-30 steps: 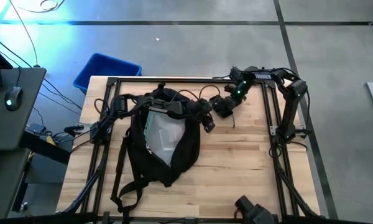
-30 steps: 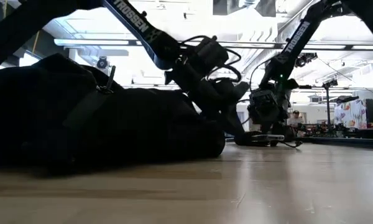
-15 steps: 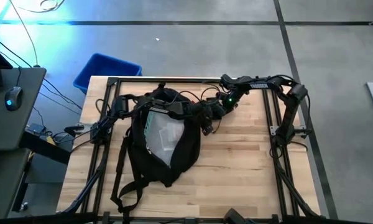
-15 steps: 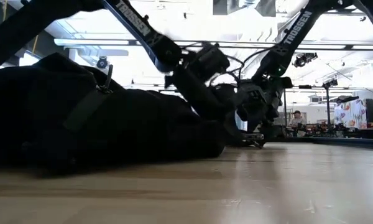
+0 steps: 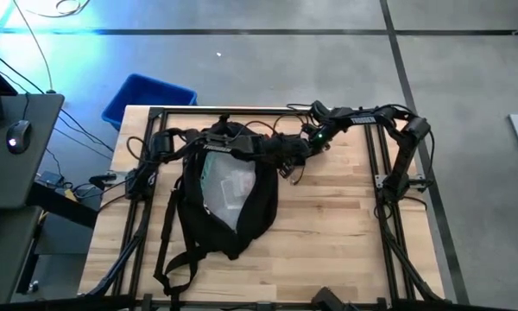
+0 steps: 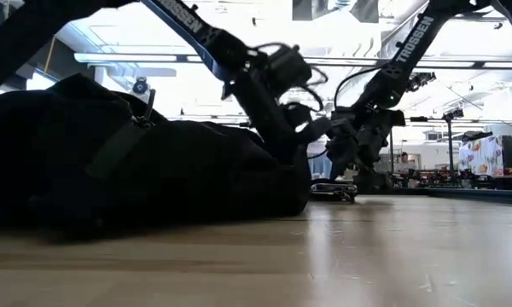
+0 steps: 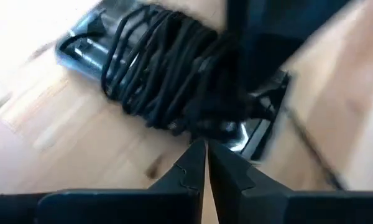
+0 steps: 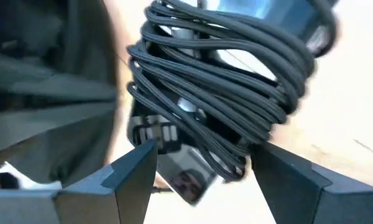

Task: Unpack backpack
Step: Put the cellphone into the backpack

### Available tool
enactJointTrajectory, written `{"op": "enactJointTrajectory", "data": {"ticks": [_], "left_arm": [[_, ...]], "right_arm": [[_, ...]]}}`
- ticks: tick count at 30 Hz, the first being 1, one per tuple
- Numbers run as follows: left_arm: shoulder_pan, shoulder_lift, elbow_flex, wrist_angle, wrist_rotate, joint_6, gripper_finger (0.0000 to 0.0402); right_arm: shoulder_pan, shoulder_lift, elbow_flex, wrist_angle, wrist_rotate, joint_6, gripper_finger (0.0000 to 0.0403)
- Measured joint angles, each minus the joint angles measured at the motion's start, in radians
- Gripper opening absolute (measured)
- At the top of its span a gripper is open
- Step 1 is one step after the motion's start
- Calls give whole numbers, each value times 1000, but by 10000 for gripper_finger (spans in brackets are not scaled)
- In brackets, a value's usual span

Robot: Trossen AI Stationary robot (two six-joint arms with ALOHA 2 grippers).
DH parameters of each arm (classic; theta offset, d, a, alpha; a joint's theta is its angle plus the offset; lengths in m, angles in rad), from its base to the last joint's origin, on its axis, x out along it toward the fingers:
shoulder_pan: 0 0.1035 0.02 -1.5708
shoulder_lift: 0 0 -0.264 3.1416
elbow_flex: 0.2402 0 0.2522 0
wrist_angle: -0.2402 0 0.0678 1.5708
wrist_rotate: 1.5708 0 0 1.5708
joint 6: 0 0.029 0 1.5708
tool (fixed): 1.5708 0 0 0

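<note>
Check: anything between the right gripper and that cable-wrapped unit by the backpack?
Nothing visible. The right gripper has its fingers open either side of the cable-wrapped device, beside the backpack. The shut left gripper points at it too.

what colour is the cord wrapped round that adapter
Black cord on a silvery adapter; clearest in the right wrist view.

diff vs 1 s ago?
The right pincer swung in from the table's right side toward the backpack mouth and now stands open around a cord-wrapped device lying on the table. The left pincer closed empty just short of the same device. The backpack and the blue bin stayed put.
</note>
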Motion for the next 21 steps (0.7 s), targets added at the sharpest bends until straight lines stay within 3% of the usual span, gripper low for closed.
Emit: {"op": "enactJointTrajectory", "data": {"ticks": [5,10,13,18,21], "left_arm": [[29,43,-2,50,88,-1,0],[22,74,-4,98,170,-4,0],[1,67,-3,98,173,-2,0],[-32,-5,-5,27,191,-4,0],[-47,-99,-5,-26,160,20,0]], "right_arm": [[36,-4,-85,203,-43,146,243],[74,-1,-106,298,-55,167,221],[89,-19,-109,289,-40,167,167],[79,-137,-110,206,14,100,31],[60,-242,-109,108,106,68,18]]}}
